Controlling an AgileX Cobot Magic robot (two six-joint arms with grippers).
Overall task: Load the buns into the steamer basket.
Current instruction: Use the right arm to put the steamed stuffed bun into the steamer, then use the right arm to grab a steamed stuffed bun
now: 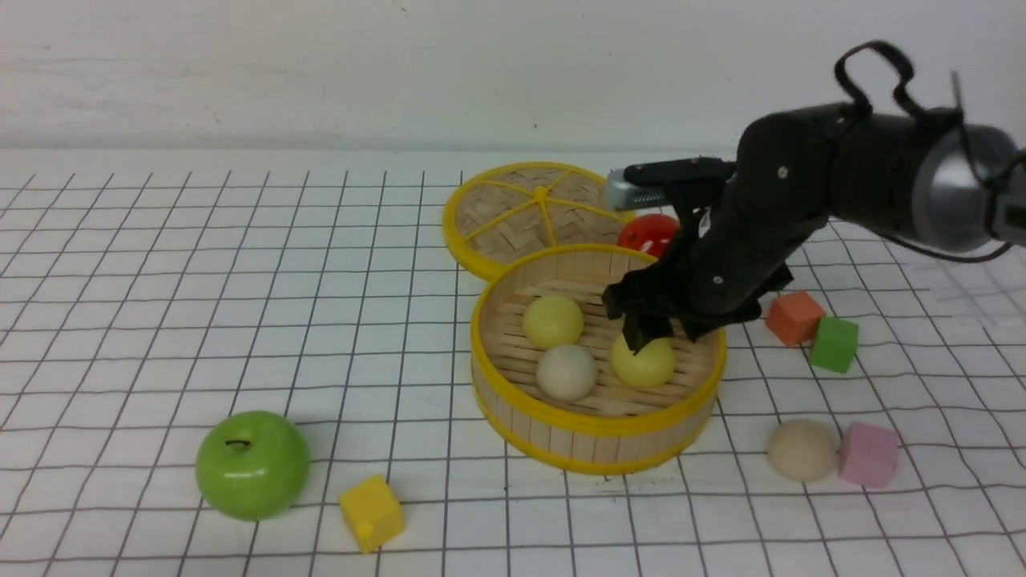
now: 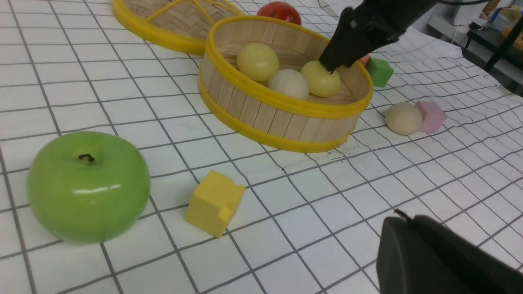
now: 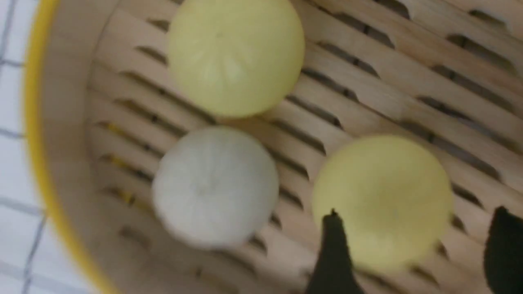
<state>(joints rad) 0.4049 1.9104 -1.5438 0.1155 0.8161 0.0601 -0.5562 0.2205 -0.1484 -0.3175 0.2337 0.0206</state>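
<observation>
**Right end effector** (image 1: 641, 336) — open. Reaches down into the steamer basket (image 1: 593, 429) from the right, with black fingertips (image 3: 333, 253) spread to either side of a pale yellow bun (image 1: 644, 365). Grips nothing. Bun sits on the slatted floor, one fingertip at its edge, the other clear of it with floor showing between. Contact at the nearer fingertip cannot be told, as the right wrist view is blurred.

**Left end effector** (image 2: 441, 255) — closed. Shows only as a dark mass in a corner of the left wrist view, well apart from the basket. Out of the front view altogether.

**Buns**
- Three inside the basket, close together:
  - the pale yellow bun between the fingertips
  - a second yellow bun (image 1: 552, 321) toward the back wall
  - an off-white bun (image 1: 567, 372) toward the front wall
- Fourth, a beige bun (image 1: 802, 449), outside on the surface (image 1: 160, 320) at the basket's right front, just beside a pink cube (image 1: 868, 454).

**By view**
- Front view alone gives the whole layout:
  - woven lid (image 1: 521, 216) behind the basket
  - red tomato (image 1: 648, 234) at the lid's right edge
  - orange cube (image 1: 793, 317) and green cube (image 1: 834, 344) together on the right
  - green apple (image 1: 252, 465) and yellow cube (image 1: 372, 513) at the front left
- Left wrist view adds the basket's outer slat wall, seen close.
- Right wrist view alone gives the spread between the fingertips and faint pleat lines on the bun tops.
</observation>
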